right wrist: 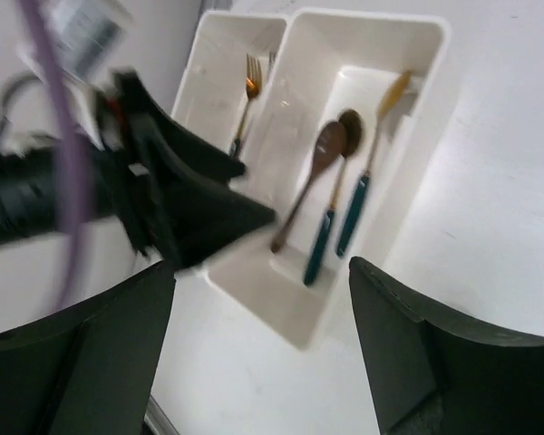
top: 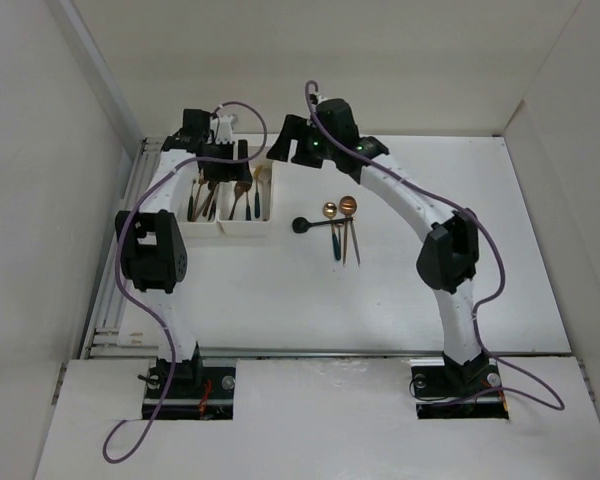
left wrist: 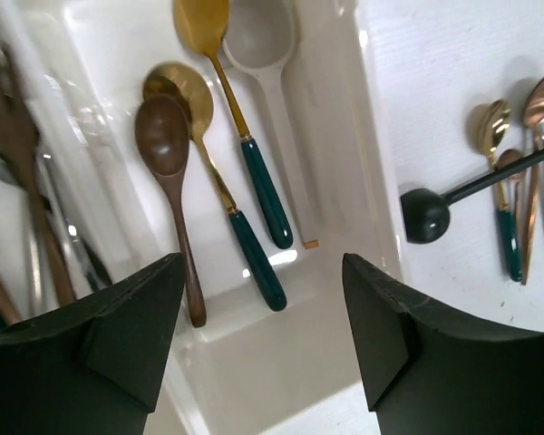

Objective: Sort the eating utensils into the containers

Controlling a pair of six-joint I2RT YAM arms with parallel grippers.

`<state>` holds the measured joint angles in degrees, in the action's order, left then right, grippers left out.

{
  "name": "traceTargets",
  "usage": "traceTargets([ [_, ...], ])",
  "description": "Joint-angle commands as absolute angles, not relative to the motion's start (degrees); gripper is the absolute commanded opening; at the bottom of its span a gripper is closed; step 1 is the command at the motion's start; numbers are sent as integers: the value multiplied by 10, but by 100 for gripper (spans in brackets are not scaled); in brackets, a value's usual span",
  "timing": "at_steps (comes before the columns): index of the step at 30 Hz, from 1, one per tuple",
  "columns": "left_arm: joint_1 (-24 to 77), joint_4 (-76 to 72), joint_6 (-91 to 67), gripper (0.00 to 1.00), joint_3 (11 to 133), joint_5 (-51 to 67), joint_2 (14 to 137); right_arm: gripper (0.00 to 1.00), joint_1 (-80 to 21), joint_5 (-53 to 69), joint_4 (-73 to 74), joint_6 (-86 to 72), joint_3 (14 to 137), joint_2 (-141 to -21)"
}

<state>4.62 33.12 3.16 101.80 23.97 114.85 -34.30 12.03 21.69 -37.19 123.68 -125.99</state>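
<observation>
step: mid-sort, between picks | left gripper [left wrist: 263,263] jaws apart, empty, over white trays [top: 242,231] | right gripper [right wrist: 258,272] likewise, just right of trays | loose spoons [top: 340,228] right of trays | next: right gripper pinches one handle

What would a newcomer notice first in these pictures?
Two joined white trays at the far left of the table hold forks in the left one, spoons in the right. The left gripper and right gripper hang near them, open and empty. A few loose spoons lie to their right.
</observation>
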Motion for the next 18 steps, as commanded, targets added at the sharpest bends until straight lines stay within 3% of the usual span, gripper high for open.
traceTargets([
  [1,30,319,34,67,1062,248,1060,83,-305,135,312,-264,1195,-1194],
  [8,4,314,29,69,1045,184,1011,82,-309,63,483,-14,1178,-1237],
  [18,-34,308,34,70,990,183,982,80,-354,54,430,113,1130,-1269],
])
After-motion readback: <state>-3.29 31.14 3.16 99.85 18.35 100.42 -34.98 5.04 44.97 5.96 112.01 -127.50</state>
